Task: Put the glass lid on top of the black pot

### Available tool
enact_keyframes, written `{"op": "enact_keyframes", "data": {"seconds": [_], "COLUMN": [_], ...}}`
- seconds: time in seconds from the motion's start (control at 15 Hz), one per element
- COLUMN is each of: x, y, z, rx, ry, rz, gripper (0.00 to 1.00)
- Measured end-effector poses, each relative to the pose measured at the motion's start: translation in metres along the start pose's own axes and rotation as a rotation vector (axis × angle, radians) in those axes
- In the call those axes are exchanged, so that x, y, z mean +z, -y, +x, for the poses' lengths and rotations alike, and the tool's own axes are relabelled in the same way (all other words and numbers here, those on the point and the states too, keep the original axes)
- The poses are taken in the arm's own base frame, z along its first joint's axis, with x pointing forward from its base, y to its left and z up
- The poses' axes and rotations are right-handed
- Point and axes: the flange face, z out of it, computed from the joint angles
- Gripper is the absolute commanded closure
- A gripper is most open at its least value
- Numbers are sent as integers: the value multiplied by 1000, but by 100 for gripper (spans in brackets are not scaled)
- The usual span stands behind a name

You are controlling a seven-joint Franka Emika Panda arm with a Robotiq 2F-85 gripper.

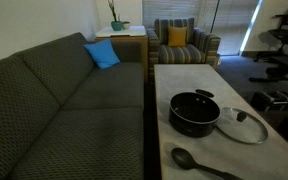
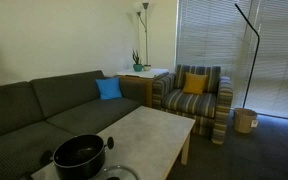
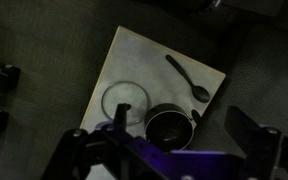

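In an exterior view I see wide black round pot (image 1: 194,112) on pale desk (image 1: 184,80), metal-rimmed glass lid (image 1: 242,125) lying flat just beside it. In an exterior view pot (image 2: 81,155) sits at bottom edge, lid mostly cut off. Wrist view dim: tool (image 3: 162,140) high above desk, jaws wide apart, gripping nothing.

The black pot (image 1: 194,112) sat on the worktop (image 1: 184,78) with the glass lid (image 1: 242,126) lying flat just beside it (touching or not, unclear); a spoon (image 1: 199,163) lay near both, and a sofa (image 1: 64,110) ran along the worktop's side
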Motion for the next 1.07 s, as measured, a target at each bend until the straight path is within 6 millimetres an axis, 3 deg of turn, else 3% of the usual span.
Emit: {"op": "enact_keyframes", "data": {"seconds": [0.67, 1.07], "x": [0, -9], "y": [1, 5], "z": [1, 20], "rx": [7, 148], "ry": [-5, -69], "rz": [11, 155], "gripper": [0, 0]}}
